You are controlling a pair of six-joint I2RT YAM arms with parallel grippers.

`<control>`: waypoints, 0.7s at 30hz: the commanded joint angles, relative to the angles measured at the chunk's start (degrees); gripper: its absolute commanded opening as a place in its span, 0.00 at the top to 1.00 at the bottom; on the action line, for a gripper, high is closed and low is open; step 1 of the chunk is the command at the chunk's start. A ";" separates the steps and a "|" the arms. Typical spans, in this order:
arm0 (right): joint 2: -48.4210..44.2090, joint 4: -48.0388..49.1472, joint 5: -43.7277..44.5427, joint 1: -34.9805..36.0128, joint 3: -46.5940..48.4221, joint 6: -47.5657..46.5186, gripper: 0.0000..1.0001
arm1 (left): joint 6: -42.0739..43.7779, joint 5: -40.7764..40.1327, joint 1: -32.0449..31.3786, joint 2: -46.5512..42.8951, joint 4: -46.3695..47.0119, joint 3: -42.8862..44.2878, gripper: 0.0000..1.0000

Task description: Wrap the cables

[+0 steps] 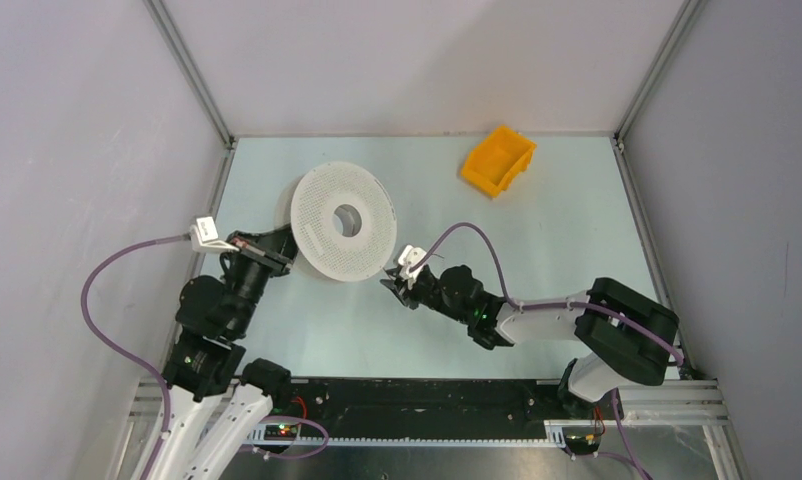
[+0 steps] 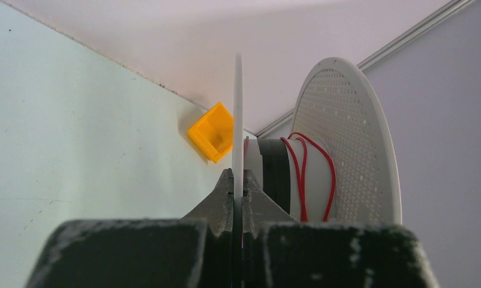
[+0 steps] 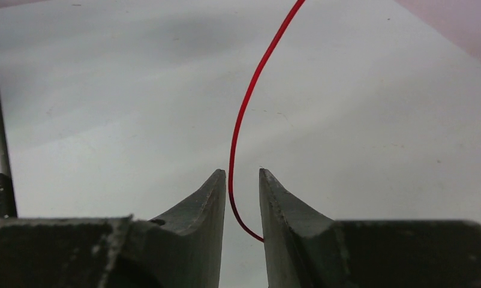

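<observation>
From above, the white reel [image 1: 322,238] sits tilted toward the left side of the worktop [image 1: 537,250]. The left gripper [image 1: 288,256] is at its near-left rim and the right gripper [image 1: 393,285] is just beside its near-right rim. An orange bin [image 1: 497,160] lies by the far right corner. The left wrist view shows those jaws shut tight on the thin edge of one reel disc, with the red wire [image 2: 302,186] in a few loose turns round the hub between the discs. In the right wrist view the right jaws stand narrowly apart and the wire runs up between them, seemingly unpinched. The risk I see is slack: with nothing clamping the wire, it could slip from the gap or the loose turns could spring off the hub. A hard tug might also twist the reel in the left grip.
</observation>
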 commanded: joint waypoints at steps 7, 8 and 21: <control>0.26 5.07 16.30 4.13 -0.24 -9.46 0.76 | -5.92 -3.44 0.62 -2.76 4.88 -1.49 1.00; 0.30 5.49 17.05 4.17 -0.35 -10.12 0.77 | -5.94 -3.57 0.60 -3.11 4.81 -1.70 1.00; -7.81 2.60 1.68 0.46 -2.91 -0.15 1.00 | -4.28 -4.74 0.63 -3.99 3.99 -1.69 1.00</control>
